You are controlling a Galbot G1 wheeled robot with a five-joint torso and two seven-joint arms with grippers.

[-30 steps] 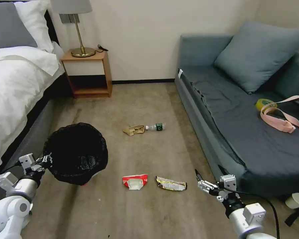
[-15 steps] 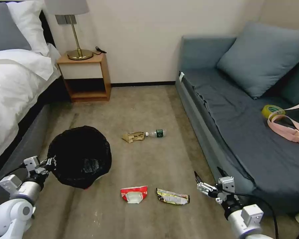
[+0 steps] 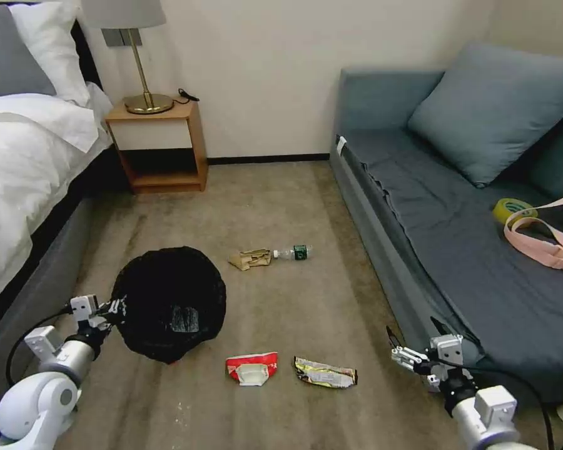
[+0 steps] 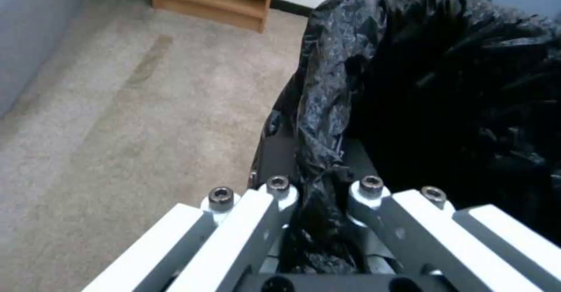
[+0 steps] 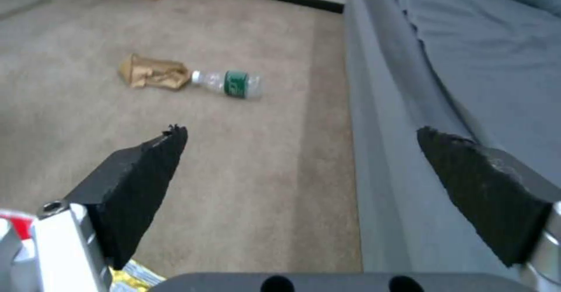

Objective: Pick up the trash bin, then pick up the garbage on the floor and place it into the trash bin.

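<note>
The trash bin (image 3: pixel 172 303), lined with a crinkly black bag, hangs tilted at the left with its mouth toward me. My left gripper (image 3: pixel 116 307) is shut on its rim; the left wrist view shows the gripper (image 4: pixel 318 169) pinching the bag's folded edge of the bin (image 4: pixel 444 86). The garbage lies on the carpet: a red-and-white wrapper (image 3: pixel 251 367), a gold-black wrapper (image 3: pixel 325 372), a brown paper bag (image 3: pixel 250 259) (image 5: pixel 153 73) and a small bottle (image 3: pixel 294 252) (image 5: pixel 231 83). My right gripper (image 3: pixel 413 340) (image 5: pixel 301 132) hovers open and empty beside the sofa, right of the gold-black wrapper.
A bed (image 3: pixel 25 162) runs along the left and a blue sofa (image 3: pixel 456 237) along the right, carrying a tape roll and a pink strap (image 3: pixel 538 244). A wooden nightstand (image 3: pixel 159 147) with a lamp stands at the far wall. Open carpet lies between them.
The head view has shifted. My left gripper has carried the bin rightward, closer to the red-and-white wrapper. My right gripper has drifted right, away from the gold-black wrapper, still open.
</note>
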